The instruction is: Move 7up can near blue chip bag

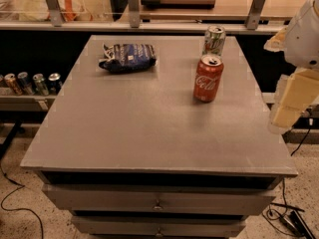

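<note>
The 7up can [214, 40], silver and green, stands upright at the far right of the grey table top [139, 128]. The blue chip bag [128, 58], dark navy with white lettering, lies flat at the far left of the table, well apart from the can. My gripper [286, 114] hangs at the right edge of the view, beside the table's right edge, to the right of and nearer than the can. It touches nothing.
A red Coca-Cola can [208, 77] stands upright just in front of the 7up can. Several cans [31, 83] stand on a low shelf at the left. A counter with metal posts [132, 6] runs behind the table. Drawers [157, 203] are below; cables lie on the floor.
</note>
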`<state>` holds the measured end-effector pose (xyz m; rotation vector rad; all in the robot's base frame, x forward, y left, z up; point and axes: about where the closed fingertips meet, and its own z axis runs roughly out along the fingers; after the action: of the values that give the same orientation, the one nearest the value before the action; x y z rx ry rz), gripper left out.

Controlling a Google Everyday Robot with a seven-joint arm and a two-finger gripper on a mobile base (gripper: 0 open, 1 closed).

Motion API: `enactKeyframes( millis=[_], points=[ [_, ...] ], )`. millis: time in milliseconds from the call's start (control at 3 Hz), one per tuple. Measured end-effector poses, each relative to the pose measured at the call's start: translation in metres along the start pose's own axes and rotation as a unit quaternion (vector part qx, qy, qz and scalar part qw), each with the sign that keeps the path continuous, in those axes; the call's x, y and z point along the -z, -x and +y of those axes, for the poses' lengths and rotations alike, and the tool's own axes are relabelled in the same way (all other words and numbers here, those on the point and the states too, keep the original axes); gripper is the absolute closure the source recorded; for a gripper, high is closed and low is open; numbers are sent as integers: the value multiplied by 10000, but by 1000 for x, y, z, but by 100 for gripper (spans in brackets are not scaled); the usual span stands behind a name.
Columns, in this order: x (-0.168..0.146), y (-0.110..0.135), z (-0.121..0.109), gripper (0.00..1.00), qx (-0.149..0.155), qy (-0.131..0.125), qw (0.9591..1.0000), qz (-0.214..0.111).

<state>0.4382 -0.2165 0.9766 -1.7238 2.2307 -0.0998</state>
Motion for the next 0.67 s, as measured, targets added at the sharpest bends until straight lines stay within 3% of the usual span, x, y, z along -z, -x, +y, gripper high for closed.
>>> enactKeyframes(
  millis=[333,667],
  points=[
    [0,0,0,0,0,0,10000,0],
    [2,5,-8,0,189,-124,9997,53]
  ],
)
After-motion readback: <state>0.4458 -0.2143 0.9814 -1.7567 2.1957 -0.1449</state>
